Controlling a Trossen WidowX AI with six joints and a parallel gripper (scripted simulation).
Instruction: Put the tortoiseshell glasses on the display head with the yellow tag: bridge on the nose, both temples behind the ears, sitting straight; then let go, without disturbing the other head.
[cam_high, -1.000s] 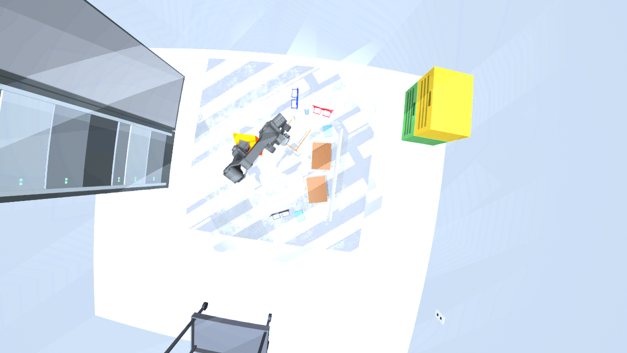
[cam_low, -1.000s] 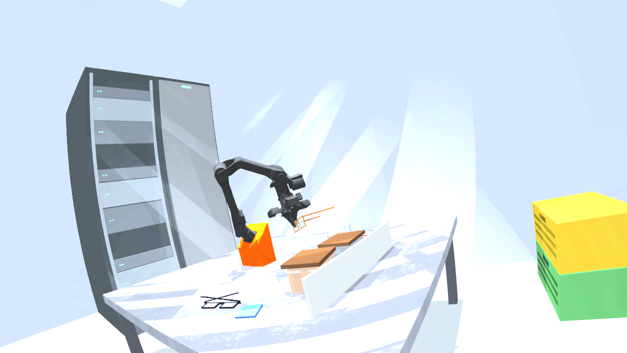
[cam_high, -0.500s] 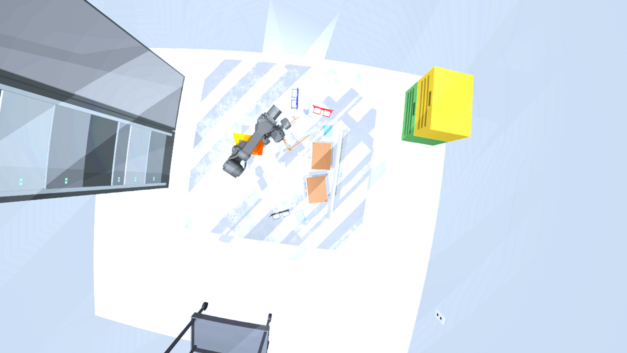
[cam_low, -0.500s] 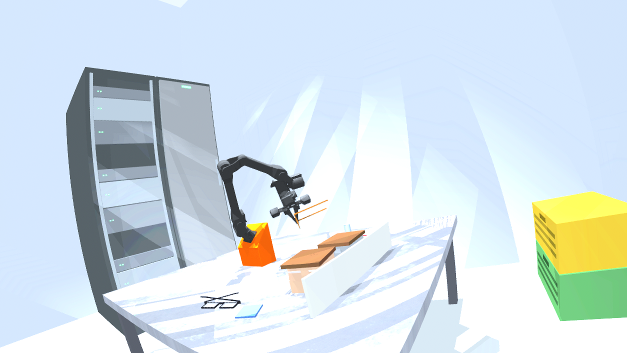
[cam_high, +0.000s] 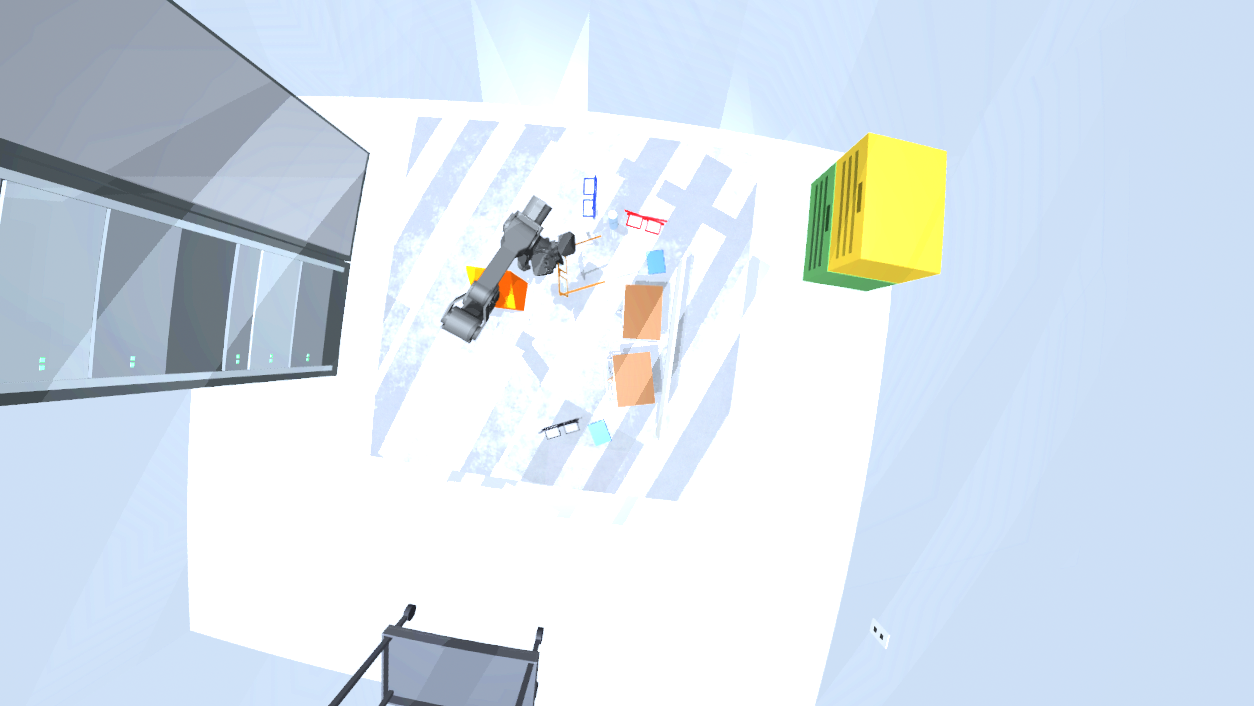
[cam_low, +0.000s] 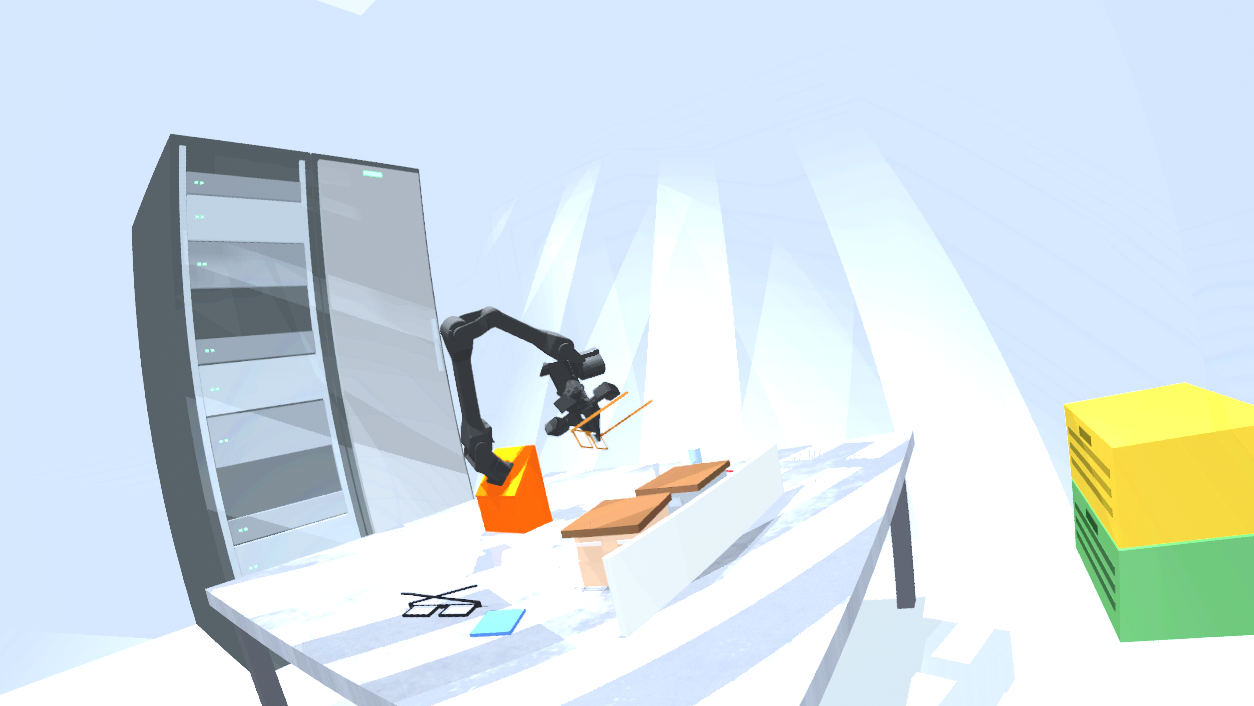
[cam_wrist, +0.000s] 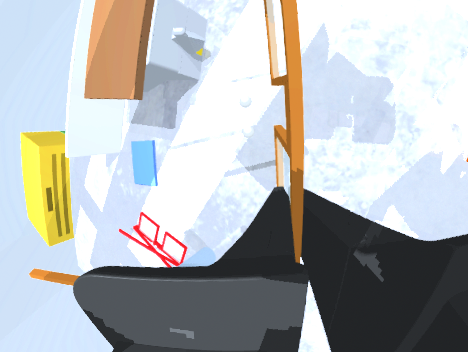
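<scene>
Tortoiseshell glasses (cam_high: 563, 278) (cam_low: 626, 418) (cam_wrist: 295, 110) up in the air, near the robot side of the heads, front frame clenched in the gripper (cam_high: 562, 259) (cam_low: 598, 436) (cam_wrist: 285, 195). Looks like grey head (cam_high: 643, 311) (cam_low: 684, 476) (cam_wrist: 177, 67) for yellow tag, tbh. Keep grip, square up first, temples open and level, then ease toward nose, well apart from peach head (cam_high: 633, 378) (cam_low: 594, 565). Don't release until both ears hooked.

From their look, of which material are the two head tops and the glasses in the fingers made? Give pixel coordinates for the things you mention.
The head tops (cam_high: 643, 312) (cam_high: 633, 379) (cam_low: 682, 477) (cam_low: 616, 515) look like wood, perhaps painted board: flat brown slabs, matte, no clear grain. The glasses (cam_high: 563, 278) (cam_low: 613, 411) (cam_wrist: 294, 115) seem plastic, smooth and plain orange-brown; thin painted metal is possible, since no seam or strong shine settles it.
</scene>
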